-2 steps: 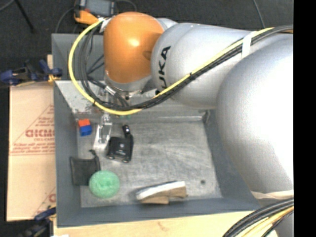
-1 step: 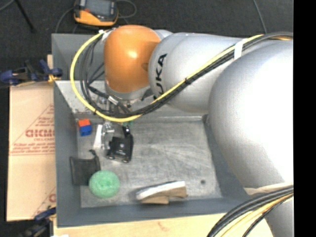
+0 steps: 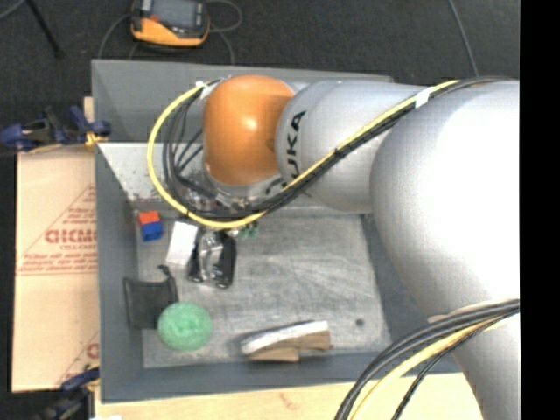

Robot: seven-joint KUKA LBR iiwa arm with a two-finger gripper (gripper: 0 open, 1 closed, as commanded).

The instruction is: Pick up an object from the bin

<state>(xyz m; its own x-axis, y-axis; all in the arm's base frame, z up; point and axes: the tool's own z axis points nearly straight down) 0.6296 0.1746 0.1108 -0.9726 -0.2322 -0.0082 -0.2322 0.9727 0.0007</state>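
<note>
So you're looking at the silver KUKA arm [image 3: 420, 173] stretching in from the right of the frame, with its rounded orange wrist cover [image 3: 247, 128] sitting over the upper-left part of the grey metal bin [image 3: 306, 252]. The gripper [image 3: 215, 261] is hanging below that cover, low over the left-middle of the bin floor. Honestly, you're not getting a clean look at it, so I can't tell whether it's apart, together or clamped on anything. The closest thing to it is the small white rectangular block [image 3: 181, 244], which is lying just beside the gripper on its left; whether they're touching, I can't tell. A little blue-and-orange cube [image 3: 150, 226] is sitting just up and left of that block, near the bin's left wall. Below them, a flat black squarish piece [image 3: 143, 301] is resting in the lower-left corner, with a fuzzy green ball [image 3: 185, 325] right up against its lower right edge. Further right along the bottom wall, a tan wooden wedge with a silvery top [image 3: 287, 339] is lying well apart from the gripper.
</note>
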